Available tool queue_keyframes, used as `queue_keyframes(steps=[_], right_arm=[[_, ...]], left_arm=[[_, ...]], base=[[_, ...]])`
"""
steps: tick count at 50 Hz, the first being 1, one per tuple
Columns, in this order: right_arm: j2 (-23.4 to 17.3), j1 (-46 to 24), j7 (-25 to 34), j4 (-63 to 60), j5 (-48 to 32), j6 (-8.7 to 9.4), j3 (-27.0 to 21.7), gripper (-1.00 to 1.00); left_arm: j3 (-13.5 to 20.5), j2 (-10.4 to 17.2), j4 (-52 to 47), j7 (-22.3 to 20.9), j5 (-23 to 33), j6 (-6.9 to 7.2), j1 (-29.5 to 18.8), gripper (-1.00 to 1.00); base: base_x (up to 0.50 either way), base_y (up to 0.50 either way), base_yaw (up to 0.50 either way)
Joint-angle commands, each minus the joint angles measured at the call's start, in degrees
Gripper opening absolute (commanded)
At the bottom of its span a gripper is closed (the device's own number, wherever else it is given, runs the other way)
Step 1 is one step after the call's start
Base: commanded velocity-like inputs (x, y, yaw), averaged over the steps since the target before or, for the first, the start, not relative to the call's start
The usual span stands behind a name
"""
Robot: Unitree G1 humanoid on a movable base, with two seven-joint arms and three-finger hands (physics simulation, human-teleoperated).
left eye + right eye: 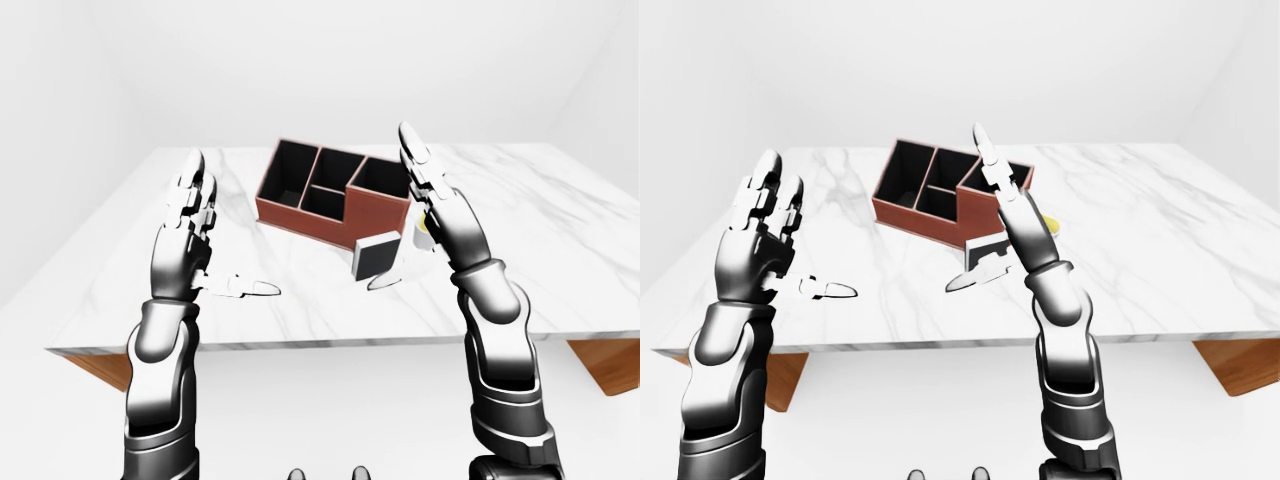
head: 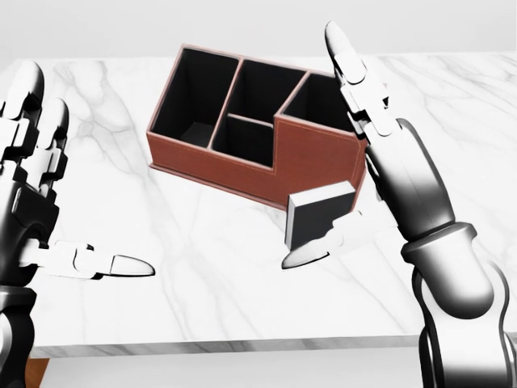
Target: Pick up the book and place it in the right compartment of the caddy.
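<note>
A dark book (image 2: 317, 217) with a pale edge stands upright on the white marble table (image 2: 202, 267), just below the caddy's right end in the head view. The reddish-brown caddy (image 2: 242, 162) has black compartments; its tall right compartment (image 2: 323, 97) is partly hidden by my right hand. My right hand (image 2: 367, 162) is open, its fingers stretched upward to the right of the book and its thumb (image 2: 311, 252) lying along the book's lower edge. Far from both, my left hand (image 2: 56, 194) is open over the table's left side.
Behind my right hand in the left-eye view, a small yellow object (image 1: 424, 224) lies on the table. Brown wooden supports (image 1: 600, 365) show under the table's corners. The table's near edge (image 2: 242, 347) runs along the bottom of the head view.
</note>
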Motion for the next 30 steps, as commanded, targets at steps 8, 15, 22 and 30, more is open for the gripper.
queue_keyframes(steps=[8,15,22,30], right_arm=[[-0.24,0.10,0.82,0.20,-1.15,0.00,-0.19,1.00],[-0.23,-0.15,1.03,0.17,-1.29,0.00,-0.29,1.00],[-0.51,-0.07,0.86,2.01,-1.37,0.00,-0.30,1.00],[-0.41,-0.44,1.00,2.63,-2.08,0.00,-0.12,1.00]], left_arm=[[-0.26,-0.20,-0.64,-0.17,0.21,0.00,0.39,1.00],[-0.20,-0.23,-1.25,-0.30,0.39,0.00,0.56,1.00],[-0.59,-0.39,-0.07,-0.35,0.85,0.00,0.52,1.00],[-0.61,-0.34,0.97,-0.44,1.06,0.00,0.30,1.00]], base=[[0.25,0.00,0.00],[0.25,0.00,0.00],[0.23,0.00,0.00],[0.21,0.00,0.00]])
